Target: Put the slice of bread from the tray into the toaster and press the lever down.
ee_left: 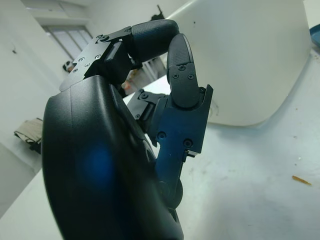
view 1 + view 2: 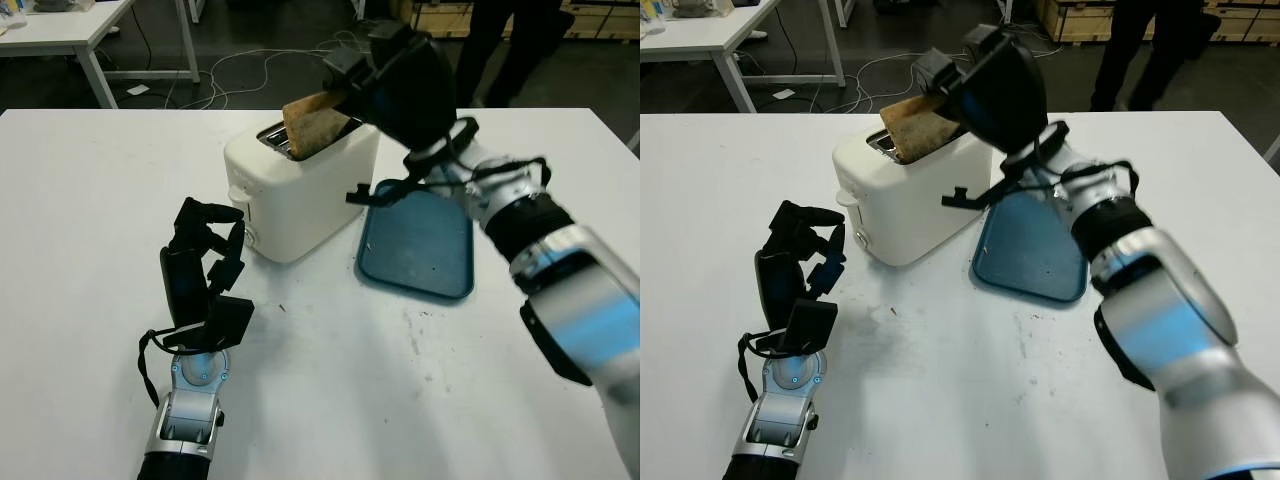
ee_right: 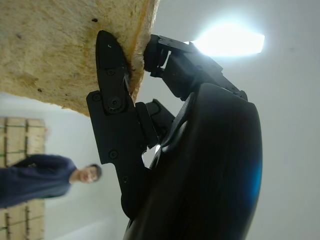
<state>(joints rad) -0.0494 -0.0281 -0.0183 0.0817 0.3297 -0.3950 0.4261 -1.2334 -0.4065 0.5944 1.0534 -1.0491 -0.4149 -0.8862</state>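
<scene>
A tan slice of bread (image 2: 312, 122) is gripped at its upper edge by my right hand (image 2: 385, 80), which is shut on it above the white toaster (image 2: 300, 190). The slice tilts, and its lower corner dips into the toaster's slot (image 2: 275, 138). In the right wrist view the black fingers (image 3: 115, 100) clamp the bread (image 3: 60, 45). The blue tray (image 2: 420, 245) lies to the right of the toaster with nothing on it. My left hand (image 2: 205, 250) is held above the table just left of the toaster's front, fingers (image 1: 185, 95) curled and holding nothing.
The white table (image 2: 400, 400) has bare room in front and a few crumbs (image 1: 301, 180). A person (image 2: 510, 40) stands beyond the table's far edge. Cables (image 2: 240, 75) and another white table (image 2: 70, 25) lie behind.
</scene>
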